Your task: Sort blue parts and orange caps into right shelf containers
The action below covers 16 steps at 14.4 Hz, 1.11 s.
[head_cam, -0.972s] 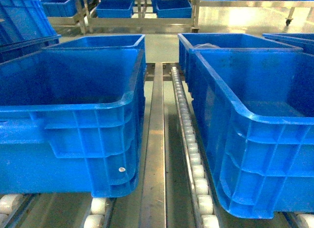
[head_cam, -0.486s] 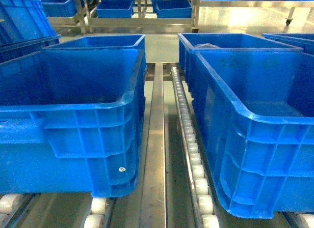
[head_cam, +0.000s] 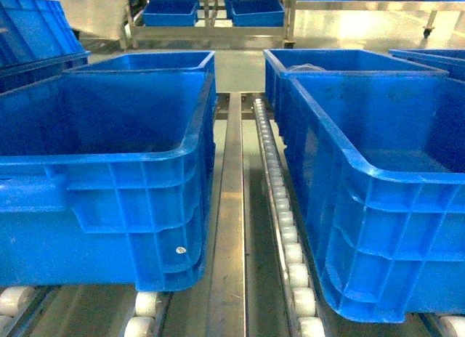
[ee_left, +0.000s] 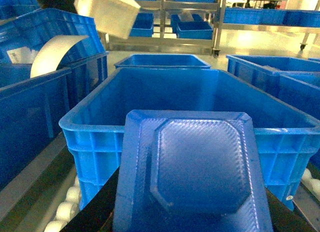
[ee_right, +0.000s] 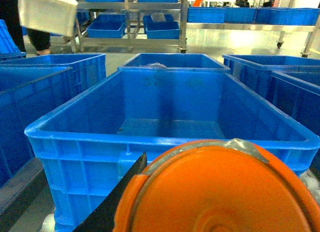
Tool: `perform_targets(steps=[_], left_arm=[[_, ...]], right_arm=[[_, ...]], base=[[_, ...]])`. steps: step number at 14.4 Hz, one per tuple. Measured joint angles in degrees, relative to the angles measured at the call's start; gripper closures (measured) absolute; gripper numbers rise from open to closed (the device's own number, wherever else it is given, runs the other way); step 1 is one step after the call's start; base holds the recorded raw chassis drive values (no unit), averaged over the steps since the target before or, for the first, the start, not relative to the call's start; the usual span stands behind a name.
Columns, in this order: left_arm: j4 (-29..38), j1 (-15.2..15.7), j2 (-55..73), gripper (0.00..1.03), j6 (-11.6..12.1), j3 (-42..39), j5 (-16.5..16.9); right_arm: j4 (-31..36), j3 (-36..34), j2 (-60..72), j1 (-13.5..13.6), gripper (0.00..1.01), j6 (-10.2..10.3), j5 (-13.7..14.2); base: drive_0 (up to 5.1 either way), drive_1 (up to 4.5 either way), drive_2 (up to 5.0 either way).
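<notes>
A flat blue part (ee_left: 192, 167) with a raised eight-sided middle fills the lower left wrist view. My left gripper (ee_left: 192, 197) is shut on it, with black fingers (ee_left: 95, 212) showing at both sides. It is held in front of a deep blue tote (ee_left: 85, 128). In the right wrist view a round orange cap (ee_right: 220, 192) with a strip of grey tape on its rim sits in my right gripper (ee_right: 220, 202), one black finger (ee_right: 125, 187) at its left. It is held before another blue tote (ee_right: 165, 138). Neither gripper shows in the head view, only the two totes (head_cam: 94, 160) (head_cam: 349, 159).
A steel rail (head_cam: 231, 206) and a white roller track (head_cam: 280, 199) run between the totes. More blue totes (head_cam: 341, 61) (head_cam: 145, 61) stand behind, and racks with blue bins (head_cam: 171, 14) farther back. A person carries a pale crate (ee_right: 47, 12) at far left.
A pale crate has come into the top left of the head view. The totes and rollers have not moved.
</notes>
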Motion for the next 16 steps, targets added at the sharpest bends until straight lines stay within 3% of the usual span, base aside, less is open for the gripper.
perform_targets(steps=[6,7,8,9,12,14,15,16], left_arm=[[0.00,0.00,0.00,0.61,0.00,0.00,0.00],[5.20,-0.55,-0.94,0.61,-1.09,-0.22,-0.42],[11.72,-1.33,-0.17,0.61,-1.88,-0.35,-0.85],[14.62,-1.51,2.34,0.61,-2.54,-0.39,-0.81],[39.93,0.76,28.24,0.61,-2.80,0.24,2.34],[55.45,1.40,50.42,0.61,-2.16,8.41,4.87],[60.28,1.22,62.03,0.61,-0.90,16.98,5.55],[58.29,1.18,68.96,0.61,-0.76,23.19,6.08]], right_arm=[[0.00,0.00,0.00,0.00,0.58,0.00,0.02],[1.81,-0.17,-0.26,0.48,0.58,-0.70,1.09],[11.30,-0.37,-0.37,2.78,0.58,-3.61,5.57],[12.98,-0.37,1.05,3.37,0.58,-4.85,5.75],[35.19,0.09,23.15,2.12,0.58,-4.85,1.40],[49.75,6.25,45.46,1.42,0.58,-4.42,-2.86],[54.27,13.86,57.05,1.40,0.58,-4.48,-3.08],[54.82,19.45,64.50,1.46,0.58,-4.61,-2.86]], base=[[0.0,0.00,0.0],[0.0,0.00,0.0],[0.0,0.00,0.0],[0.0,0.00,0.0],[0.0,0.00,0.0],[0.0,0.00,0.0],[0.0,0.00,0.0],[0.0,0.00,0.0]])
